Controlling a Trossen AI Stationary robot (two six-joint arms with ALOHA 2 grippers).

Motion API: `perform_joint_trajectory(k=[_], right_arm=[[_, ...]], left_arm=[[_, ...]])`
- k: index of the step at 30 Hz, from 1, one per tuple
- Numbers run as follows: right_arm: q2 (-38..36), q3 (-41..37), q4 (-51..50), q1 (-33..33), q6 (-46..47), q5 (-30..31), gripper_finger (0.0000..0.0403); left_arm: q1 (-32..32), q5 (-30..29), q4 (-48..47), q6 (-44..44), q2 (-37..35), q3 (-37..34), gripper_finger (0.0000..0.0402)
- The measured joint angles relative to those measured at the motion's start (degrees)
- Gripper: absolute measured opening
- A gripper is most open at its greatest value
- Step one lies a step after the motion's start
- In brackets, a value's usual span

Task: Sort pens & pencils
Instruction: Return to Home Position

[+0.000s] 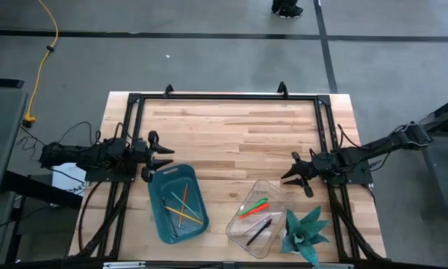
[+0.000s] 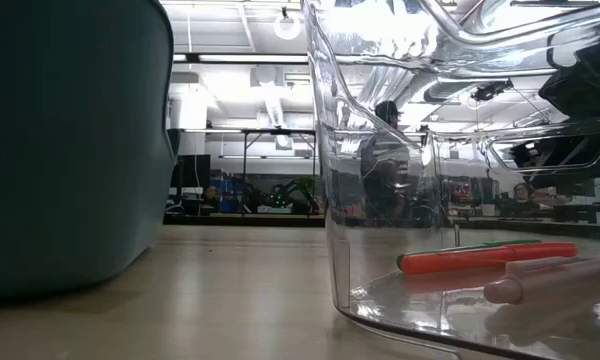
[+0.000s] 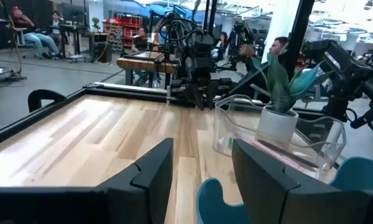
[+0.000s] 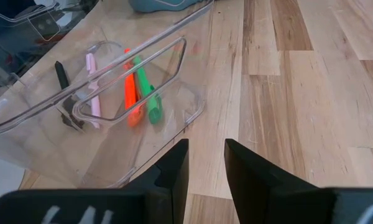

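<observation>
The pens (image 1: 255,215), one green, one red-orange, one black and a pale pink one, lie on the floor of a clear plastic bin (image 1: 280,196); the right wrist view shows them too (image 4: 137,93). Several thin yellow and orange pencils (image 1: 182,208) lie in a teal bin (image 1: 160,183). My left gripper (image 1: 164,158) is open at the table's left edge, just beyond the teal bin's far rim. My right gripper (image 1: 289,174) is open at the right side, beside the clear bin's far corner. Neither holds anything.
A potted green plant (image 1: 306,232) stands at the near right corner next to the clear bin. A black frame (image 1: 224,97) runs along the table's far edge and sides. Bare wood (image 1: 231,142) lies between the two grippers. People sit in the room beyond.
</observation>
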Motion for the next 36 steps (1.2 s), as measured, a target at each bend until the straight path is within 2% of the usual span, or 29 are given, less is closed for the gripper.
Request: perform_joint_trajectory(k=[8,14,17,22,36], right_arm=[[0.0,0.0,0.0,-0.01,0.0,0.0,0.0092],[0.0,0.0,-0.11,0.0,0.0,0.01,0.0092],[0.0,0.0,-0.2,-0.01,0.0,-0.01,0.0092],[0.0,0.0,-0.2,-0.01,0.0,0.0,0.0092],[0.0,0.0,-0.2,0.0,0.0,0.0,0.0092]], left_arm=[[0.0,0.31,-0.02,3.81,1.34,0.02,0.0152],[0.0,0.37,-0.15,2.3,8.73,0.04,0.0152],[0.0,-3.25,1.72,0.1,11.25,0.04,0.0152],[0.0,-4.04,7.62,4.29,10.89,0.07,0.0152],[0.0,-4.02,7.05,6.67,9.73,0.07,0.0152]])
